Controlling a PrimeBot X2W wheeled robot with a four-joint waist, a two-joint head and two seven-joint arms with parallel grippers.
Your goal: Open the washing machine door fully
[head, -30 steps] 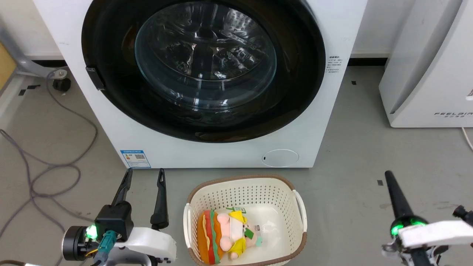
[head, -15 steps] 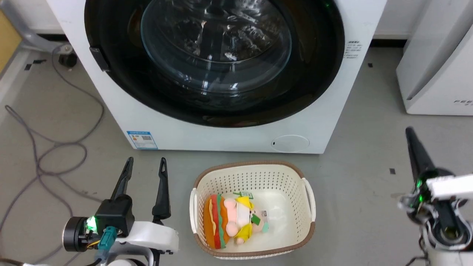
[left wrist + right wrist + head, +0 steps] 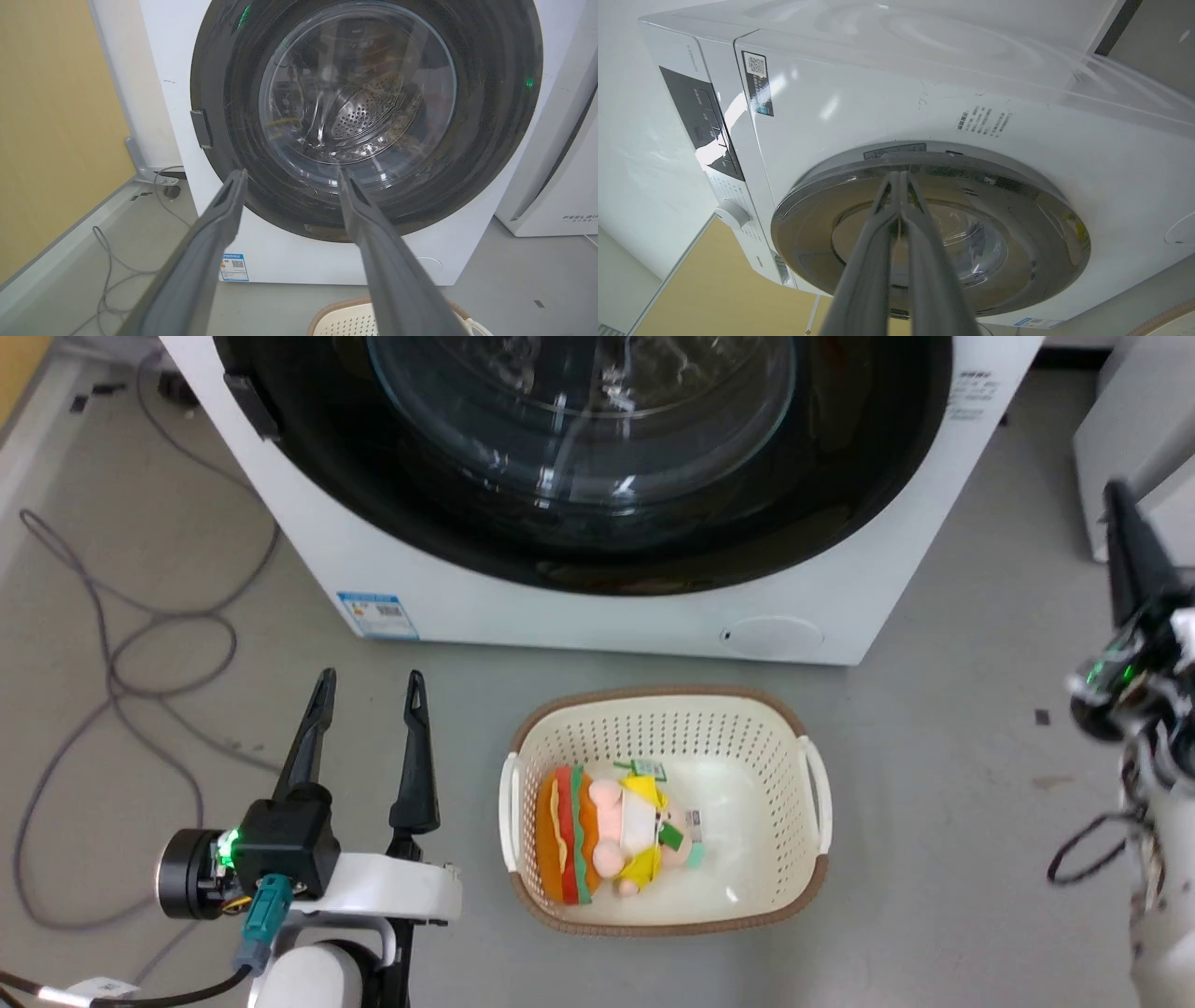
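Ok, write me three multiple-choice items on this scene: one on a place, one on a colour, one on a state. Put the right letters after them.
1. The basket stands:
A. on the floor in front of the washing machine
B. on top of the washing machine
C. on a shelf

2. The label low on the machine's front is:
A. red
B. blue
C. green

3. The washing machine door is:
A. swung wide open
B. shut
C. taken off

Answers:
1 A: the head view shows it on the grey floor just below the machine's front.
2 B: the sticker has a blue border.
3 B: in the left wrist view the door's black ring lies flat against the white front.
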